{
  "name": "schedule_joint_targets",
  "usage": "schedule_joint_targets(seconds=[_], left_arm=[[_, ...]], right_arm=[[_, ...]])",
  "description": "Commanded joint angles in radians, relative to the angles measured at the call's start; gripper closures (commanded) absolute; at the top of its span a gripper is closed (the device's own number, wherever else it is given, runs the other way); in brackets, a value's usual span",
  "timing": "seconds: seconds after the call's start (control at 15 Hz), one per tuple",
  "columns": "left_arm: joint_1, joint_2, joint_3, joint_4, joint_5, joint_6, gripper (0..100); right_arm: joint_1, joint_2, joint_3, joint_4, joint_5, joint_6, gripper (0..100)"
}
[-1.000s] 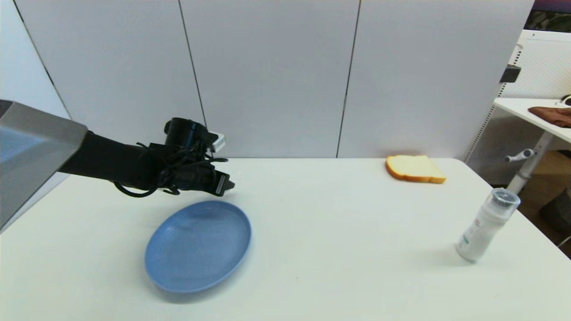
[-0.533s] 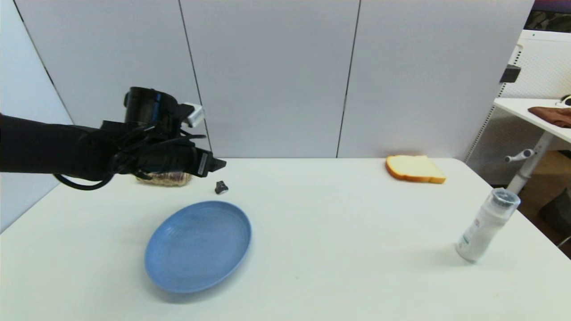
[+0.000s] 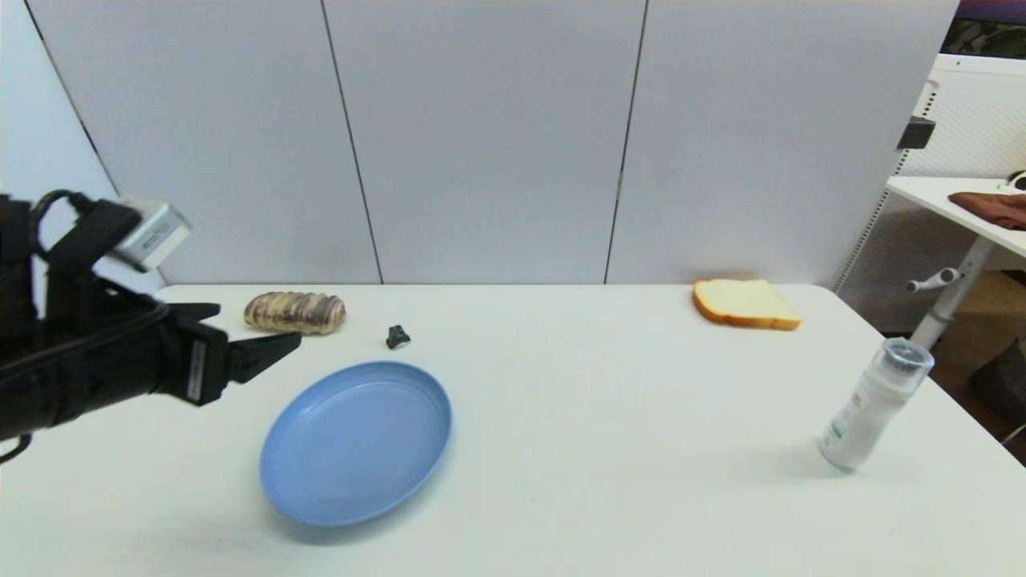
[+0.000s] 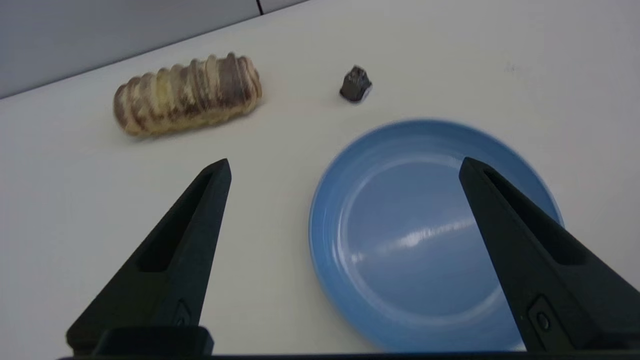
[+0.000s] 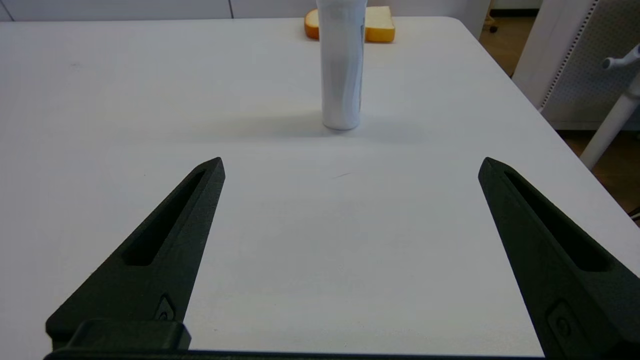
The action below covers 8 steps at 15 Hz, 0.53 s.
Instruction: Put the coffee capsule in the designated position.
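Both tools gape empty; coffee capsule point(image 3: 397, 336) lies beside blue plate point(image 3: 313, 489).

Black arm point(image 3: 72, 369), black cables, silver camera block point(image 3: 151, 233), 2 tapered slotted fingers point(image 4: 180, 250).

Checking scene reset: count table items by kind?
Bread: 2, roll and slice
Capsule: 1
Plate: 1
Bottle: 1
Total: 5
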Motion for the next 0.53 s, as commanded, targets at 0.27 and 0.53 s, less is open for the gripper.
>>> schedule_joint_targets(seconds=[0.27, 0.53], left_arm=[[0.137, -0.744, 0.627, -0.266, 0.0, 0.022, 0], [0.219, -1.108, 0.744, -0.051, -0.003, -0.03, 0]], right_arm=[[0.0, 0.001, 0.0, 0.0, 0.0, 0.0, 0], [0.0, 0.001, 0.0, 0.0, 0.0, 0.0, 0]])
